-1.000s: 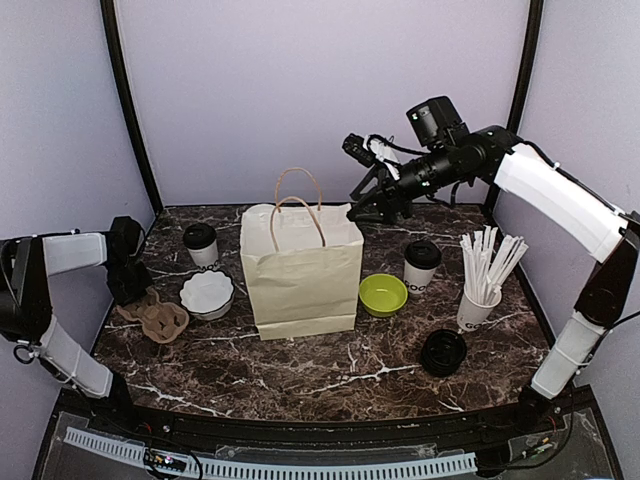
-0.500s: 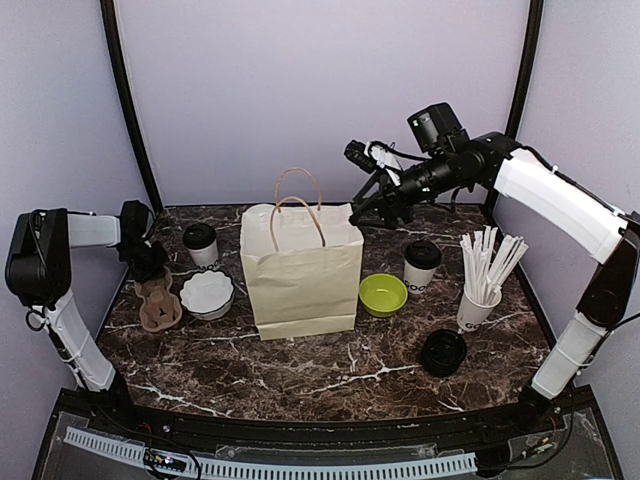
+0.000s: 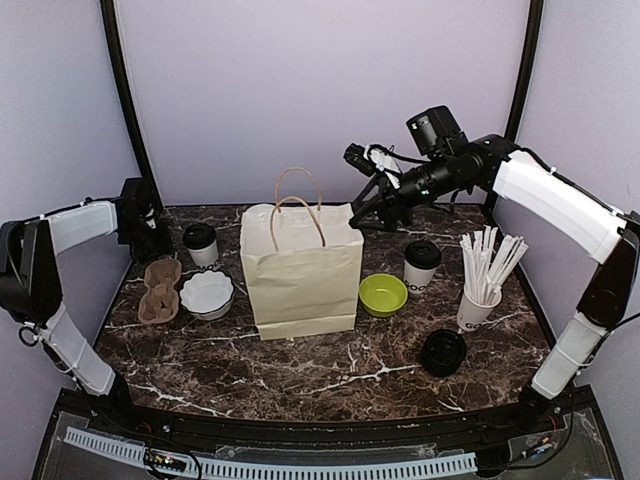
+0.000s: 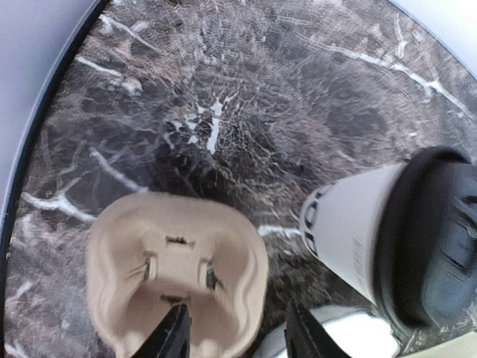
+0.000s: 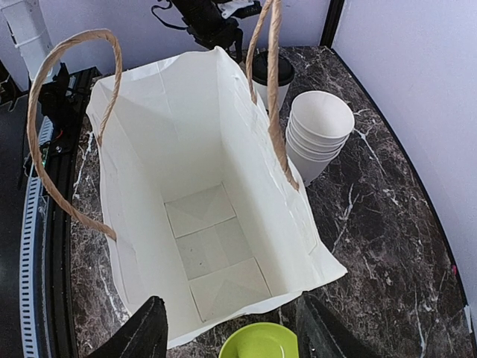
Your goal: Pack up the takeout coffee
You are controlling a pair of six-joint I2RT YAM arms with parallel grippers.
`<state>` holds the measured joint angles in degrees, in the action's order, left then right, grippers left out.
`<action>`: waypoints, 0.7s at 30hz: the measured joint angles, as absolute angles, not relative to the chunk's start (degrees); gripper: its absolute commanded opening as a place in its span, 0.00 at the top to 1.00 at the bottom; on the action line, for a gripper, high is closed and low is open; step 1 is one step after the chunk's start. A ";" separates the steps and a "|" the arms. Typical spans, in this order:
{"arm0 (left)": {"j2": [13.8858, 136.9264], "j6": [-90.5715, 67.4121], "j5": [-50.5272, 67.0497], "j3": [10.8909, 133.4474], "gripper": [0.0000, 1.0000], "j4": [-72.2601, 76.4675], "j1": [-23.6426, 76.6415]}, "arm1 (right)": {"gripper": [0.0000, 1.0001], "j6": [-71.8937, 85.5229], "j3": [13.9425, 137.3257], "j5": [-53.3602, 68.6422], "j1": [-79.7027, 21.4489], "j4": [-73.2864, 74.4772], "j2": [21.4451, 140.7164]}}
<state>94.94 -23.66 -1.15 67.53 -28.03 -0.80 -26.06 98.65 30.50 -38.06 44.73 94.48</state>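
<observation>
Left claw (image 4: 240, 339) just released cardboard carrier (image 3: 160, 290) onto desk (image 3: 330, 380), far left; now open. Right claw (image 5: 235, 335) open above bag (image 3: 300, 270). Coffee cups (image 3: 421, 265) still unpacked.

**Dark Marble, Pale Paper, One Splash of Lime**

The surface (image 3: 300, 375) is dark brown marble veined in white. The paper bag (image 3: 300, 280) is cream with tan handles. The left coffee cup (image 3: 202, 246) and right coffee cup (image 3: 421, 268) are white with dark lettering and black lids. The bowl (image 3: 383, 294) is lime green, the cup carrier (image 3: 160, 291) at the left cardboard brown, and the lid stack (image 3: 443, 352) near right black.
</observation>
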 measured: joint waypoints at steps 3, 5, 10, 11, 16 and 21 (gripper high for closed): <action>89.36 -22.61 -3.27 67.44 0.48 -31.94 -0.12 | 0.41 -26.06 98.65 30.65 -38.06 44.75 94.48; 88.23 -21.63 -3.84 67.42 0.48 -35.03 -0.14 | 0.41 -26.09 98.65 30.68 -38.06 44.77 94.48; 91.11 -20.18 -3.95 63.79 0.49 -40.71 -0.27 | 0.41 -26.09 98.65 30.94 -38.06 44.77 94.48; 91.48 -20.05 -3.95 62.54 0.49 -41.52 -0.27 | 0.41 -26.09 98.65 30.98 -38.06 44.77 94.48; 91.57 -19.70 -4.01 61.23 0.53 -43.38 -0.27 | 0.41 -26.06 98.65 31.07 -38.06 44.77 94.48; 92.29 -19.51 -4.21 62.04 0.55 -43.33 -0.27 | 0.41 -26.06 98.65 31.05 -38.06 44.77 94.48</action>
